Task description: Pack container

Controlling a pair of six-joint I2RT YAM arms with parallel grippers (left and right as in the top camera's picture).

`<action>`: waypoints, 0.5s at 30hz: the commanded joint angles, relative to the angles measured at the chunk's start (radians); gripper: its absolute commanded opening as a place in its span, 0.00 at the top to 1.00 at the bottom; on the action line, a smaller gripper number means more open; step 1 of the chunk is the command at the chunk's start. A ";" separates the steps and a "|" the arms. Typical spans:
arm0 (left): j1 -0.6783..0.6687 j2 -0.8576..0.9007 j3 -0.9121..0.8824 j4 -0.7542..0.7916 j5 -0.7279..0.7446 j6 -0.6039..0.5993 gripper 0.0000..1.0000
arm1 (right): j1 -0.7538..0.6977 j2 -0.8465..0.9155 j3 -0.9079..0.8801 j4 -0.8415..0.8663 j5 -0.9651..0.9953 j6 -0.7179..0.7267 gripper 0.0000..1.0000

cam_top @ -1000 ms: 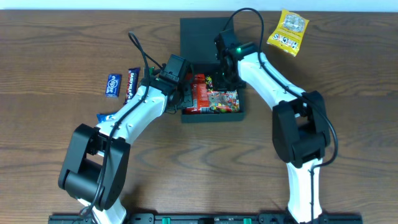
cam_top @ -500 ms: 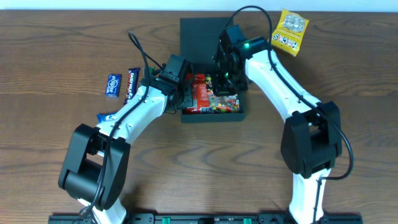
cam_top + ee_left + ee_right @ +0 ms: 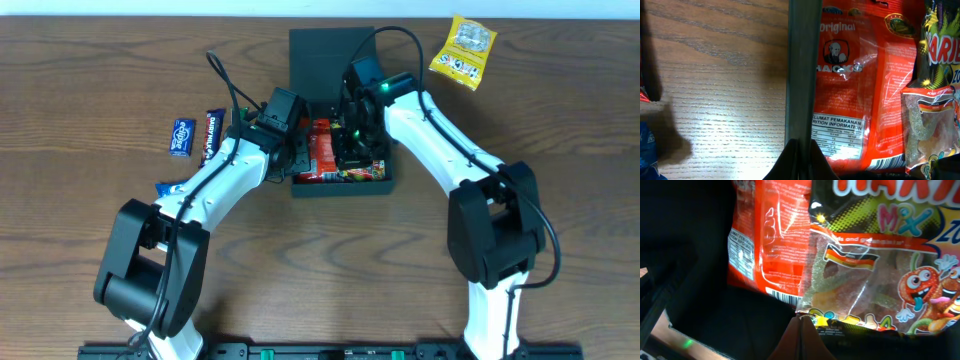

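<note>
Dark and pressed together, the left jaws show only a thin seam between them in the left wrist view. Their tips meet the rim of the left wall (image 3: 800,65) of the dark teal-black matte rectangular cardboard box (image 3: 340,186). I cannot tell whether they pinch this wall or only rest on it. The right jaws are together too, with the same thin seam. They hang inside the box, with their tips at the lower edge of a clear and black gummy-sweet bag with colourful cartoon print (image 3: 875,270). Whether they hold a bit of this bag is not visible.

Just beside the gummy bag, and partly under its edge, lies a flat orange-red plastic sweet packet with white print (image 3: 855,90). It is inside the box, against the left wall.

The box stands on the brown wooden surface (image 3: 715,75), in the middle of the far half. Its hinged flap lid (image 3: 322,62) is open and stretches behind the box, away from the arms.

Left of the left arm, a small blue snack packet (image 3: 181,136) and a dark blue snack bar (image 3: 213,135) lie side by side, near but not touching. Another blue packet (image 3: 168,187) shows partly beside the left arm, nearer to its base. A yellow bag of pale round sweets (image 3: 463,50) lies at the far right, well apart from the box.
</note>
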 commanded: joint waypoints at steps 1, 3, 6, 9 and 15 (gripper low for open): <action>0.003 0.003 0.006 -0.010 0.004 -0.027 0.94 | 0.015 0.020 -0.018 0.010 0.023 -0.016 0.99; 0.003 0.003 0.006 -0.010 0.004 -0.026 0.94 | 0.016 0.027 -0.030 0.028 0.025 -0.012 0.99; 0.003 0.003 0.006 -0.011 0.004 -0.026 0.94 | 0.016 0.030 -0.045 0.042 0.080 0.010 0.99; 0.003 0.003 0.006 -0.011 0.004 -0.026 0.95 | 0.015 0.031 -0.054 0.047 0.130 0.011 0.98; 0.003 0.003 0.006 -0.010 0.004 -0.026 0.94 | 0.015 0.032 -0.079 0.048 0.228 0.033 0.98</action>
